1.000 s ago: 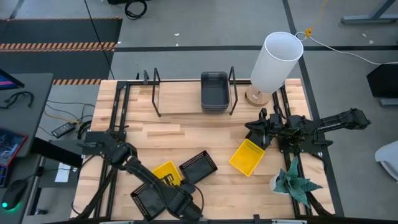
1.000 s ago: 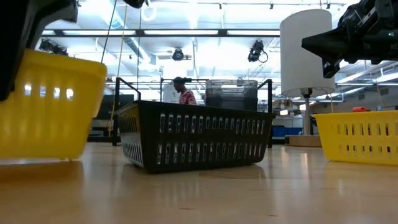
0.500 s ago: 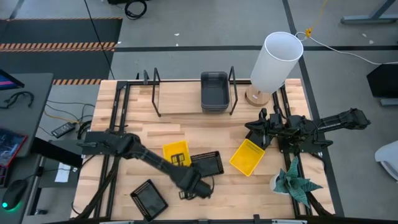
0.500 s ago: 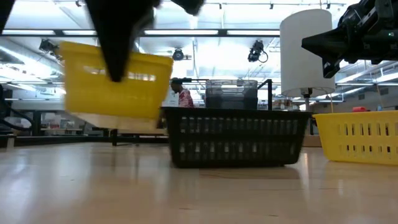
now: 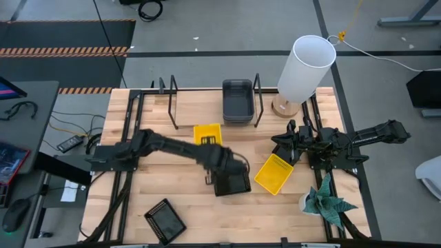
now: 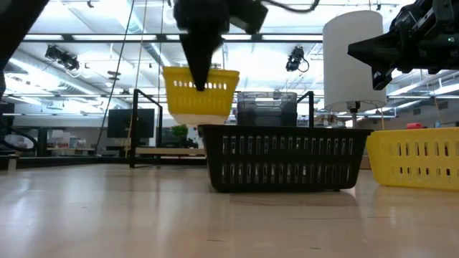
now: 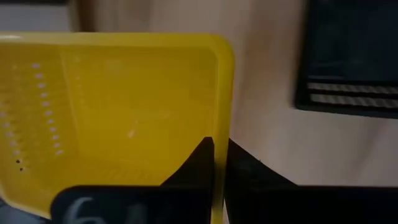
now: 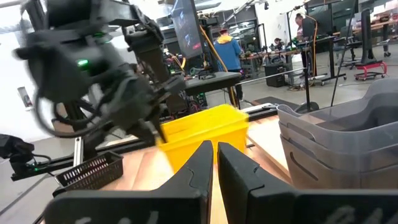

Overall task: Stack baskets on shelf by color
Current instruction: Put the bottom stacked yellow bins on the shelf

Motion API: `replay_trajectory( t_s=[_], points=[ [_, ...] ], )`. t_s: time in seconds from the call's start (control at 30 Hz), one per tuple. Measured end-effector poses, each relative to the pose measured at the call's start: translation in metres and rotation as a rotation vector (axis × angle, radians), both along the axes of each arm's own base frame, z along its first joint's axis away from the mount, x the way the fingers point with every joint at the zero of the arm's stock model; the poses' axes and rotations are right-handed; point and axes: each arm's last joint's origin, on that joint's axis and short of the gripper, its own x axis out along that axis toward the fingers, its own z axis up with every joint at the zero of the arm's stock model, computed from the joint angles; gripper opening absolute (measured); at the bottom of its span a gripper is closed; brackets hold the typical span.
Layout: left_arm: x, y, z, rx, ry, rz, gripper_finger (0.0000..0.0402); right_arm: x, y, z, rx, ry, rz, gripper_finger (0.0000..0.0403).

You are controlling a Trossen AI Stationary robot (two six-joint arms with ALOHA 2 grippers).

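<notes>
Nearest the front edge of the worktop [image 5: 138, 207], a black mesh basket [image 5: 165, 220] lies alone, well apart from everything else; nothing shows inside it. Farther in, a second black mesh basket [image 5: 231, 182] sits mid-worktop, and in the low view its inside is hidden behind its own mesh wall [image 6: 283, 158]. Just beside it on the right lies a yellow basket [image 5: 274, 172], tilted and seemingly empty (cut off at the right edge in the low view).

The left gripper [image 5: 210, 143] is clamped on the rim of another yellow basket [image 5: 208, 134], its fingers [image 7: 202, 162] pinching one wall between them. That basket hangs clear of the worktop, above and behind the middle black one, just in front of the shelf [image 5: 200, 117]. Its inside looks bare in the left wrist view, though part is hidden by the gripper.

On the shelf, between the wire uprights, stand stacked dark grey baskets [image 5: 237, 101]; the right wrist view shows at least two nested, nothing in the top one.

The right gripper [image 5: 284, 143] hovers over the worktop's right side, near the tilted yellow basket, fingers [image 8: 202, 165] nearly together and holding nothing. Behind it stands a tall white cylinder [image 5: 305, 67].
</notes>
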Motion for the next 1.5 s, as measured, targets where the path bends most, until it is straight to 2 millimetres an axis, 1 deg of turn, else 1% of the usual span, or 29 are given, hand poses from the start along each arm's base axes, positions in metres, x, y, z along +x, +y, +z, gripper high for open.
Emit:
replay_trajectory(
  t_s=[0.17, 0.43, 0.53, 0.63, 0.77, 0.93, 1.03, 1.13, 1.3, 1.5],
  points=[
    [0.005, 0.046, 0.004, 0.024, 0.027, -0.001, 0.0016, 0.000, 0.000, 0.000, 0.000, 0.000, 0.000, 0.0028],
    [0.003, 0.120, 0.005, 0.015, 0.077, 0.043, 0.0016, 0.000, 0.000, 0.000, 0.000, 0.000, 0.000, 0.0028],
    [0.000, 0.143, 0.004, -0.007, 0.080, 0.079, 0.0020, 0.000, 0.000, 0.000, 0.000, 0.000, 0.000, 0.0028],
    [0.001, 0.158, 0.004, -0.065, 0.045, 0.106, 0.0029, 0.000, 0.000, 0.000, 0.000, 0.000, 0.000, 0.0028],
    [0.004, 0.169, 0.003, -0.071, 0.000, 0.070, 0.0032, 0.000, 0.000, 0.000, 0.000, 0.000, 0.000, 0.0028],
    [0.004, 0.176, 0.003, -0.072, 0.001, 0.052, 0.0020, 0.000, 0.000, 0.000, 0.000, 0.000, 0.000, 0.0028],
    [0.003, 0.178, 0.003, -0.070, -0.003, 0.069, 0.0021, 0.000, 0.000, 0.000, 0.000, 0.000, 0.000, 0.0028],
    [0.004, 0.178, 0.003, -0.064, -0.017, 0.080, 0.0044, 0.000, 0.000, 0.000, 0.000, 0.000, 0.000, 0.0028],
    [0.007, 0.177, 0.003, -0.009, -0.037, 0.082, 0.0098, 0.000, 0.000, 0.000, 0.000, 0.000, 0.000, 0.0028],
    [0.008, 0.175, 0.003, -0.003, -0.042, 0.083, 0.0160, 0.000, 0.000, 0.000, 0.000, 0.000, 0.000, 0.0028]
  ],
)
